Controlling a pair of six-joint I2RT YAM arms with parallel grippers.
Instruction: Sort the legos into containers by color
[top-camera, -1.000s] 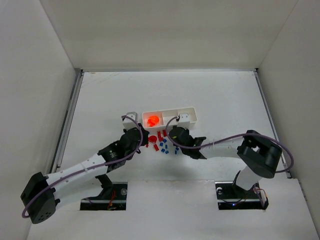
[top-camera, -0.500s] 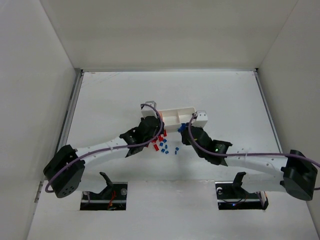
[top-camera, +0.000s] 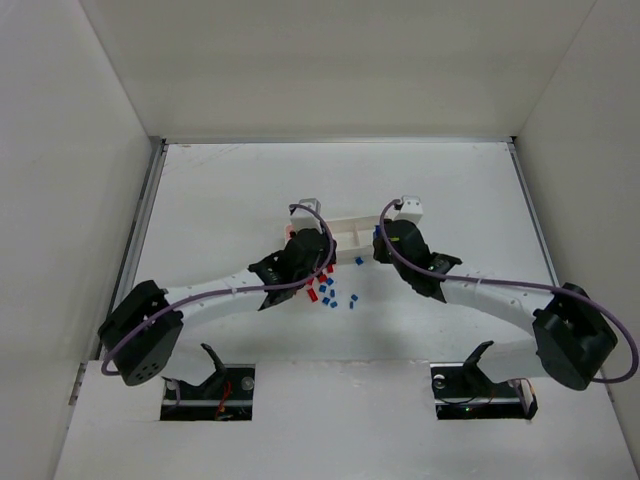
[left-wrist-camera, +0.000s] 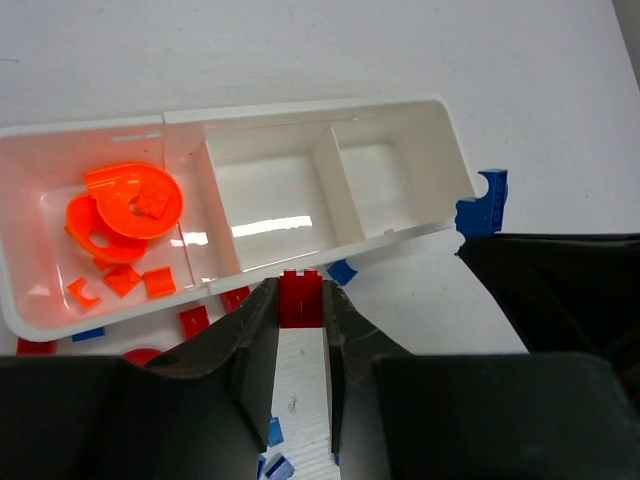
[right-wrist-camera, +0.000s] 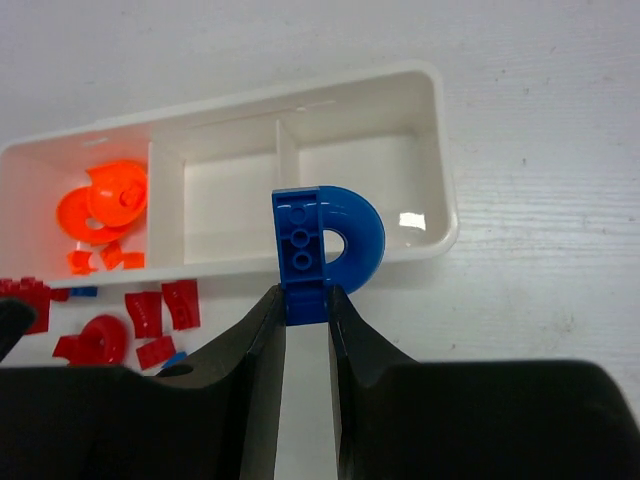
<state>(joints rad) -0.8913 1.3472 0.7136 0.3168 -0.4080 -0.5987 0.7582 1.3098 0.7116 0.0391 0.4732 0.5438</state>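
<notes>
Your left gripper is nearly closed, pinching a red brick at its fingertips just short of the near wall of the tray. Orange pieces occupy only the left compartment, so the brick likely belongs in one of the two bare ones. In the right wrist view, the right gripper clamps a blue arch piece upright by its flat end, probably so the curve drops cleanly. From above, both arms converge on the tray, and loose red and blue pieces lie just before it.
</notes>
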